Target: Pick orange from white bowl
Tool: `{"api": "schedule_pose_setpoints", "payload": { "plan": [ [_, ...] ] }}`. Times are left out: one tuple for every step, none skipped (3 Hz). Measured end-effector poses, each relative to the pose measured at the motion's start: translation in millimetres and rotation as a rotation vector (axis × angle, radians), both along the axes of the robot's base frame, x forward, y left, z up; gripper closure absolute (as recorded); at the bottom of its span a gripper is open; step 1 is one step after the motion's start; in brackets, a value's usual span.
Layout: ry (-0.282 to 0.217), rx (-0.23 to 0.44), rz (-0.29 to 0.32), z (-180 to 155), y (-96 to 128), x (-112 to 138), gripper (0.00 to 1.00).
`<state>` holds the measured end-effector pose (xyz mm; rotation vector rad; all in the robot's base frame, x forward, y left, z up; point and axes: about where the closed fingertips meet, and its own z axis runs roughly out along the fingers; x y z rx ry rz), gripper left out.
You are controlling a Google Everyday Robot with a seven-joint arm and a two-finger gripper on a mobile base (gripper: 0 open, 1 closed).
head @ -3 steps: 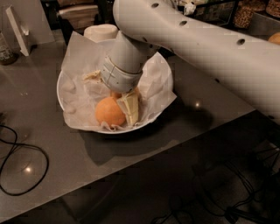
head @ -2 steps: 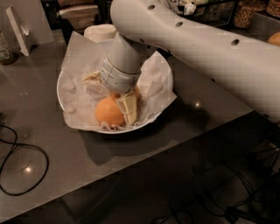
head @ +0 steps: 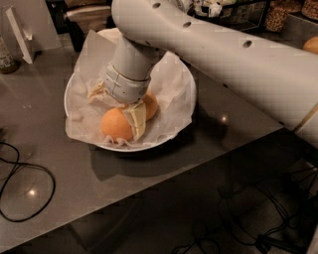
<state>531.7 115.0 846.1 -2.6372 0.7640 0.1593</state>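
Observation:
The white bowl (head: 79, 84), wide and lined with crumpled white paper, stands on the dark table. An orange (head: 116, 125) lies at its front. A second orange (head: 151, 105) shows just behind and to the right. My gripper (head: 117, 106) reaches down into the bowl from the upper right, right over the front orange. It is open. One cream finger (head: 137, 120) stands between the two oranges, and the other finger (head: 97, 91) is over the paper, up and to the left of the front orange. The orange rests on the paper.
A black cable (head: 22, 171) loops on the table at the front left. A white stand (head: 20, 30) and a bottle (head: 5, 57) are at the back left. Jars (head: 278, 15) and another orange (head: 311, 44) are at the back right. The table edge (head: 198, 171) runs diagonally in front.
The arm has shifted slightly to the left, so the second orange now shows behind the right finger. The front orange stays on the paper.

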Motion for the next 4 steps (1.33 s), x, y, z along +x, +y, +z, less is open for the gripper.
{"api": "schedule_pose_setpoints", "payload": {
  "plan": [
    [0.005,-0.005,0.004,-0.5,-1.2,-2.0,0.4],
    [0.01,-0.007,-0.023,0.7,-12.4,-8.4,0.64],
    [0.016,0.003,-0.072,3.1,-28.8,-13.5,0.87],
    [0.001,0.116,-0.108,28.2,-43.4,-16.0,1.0]
  ]
}}
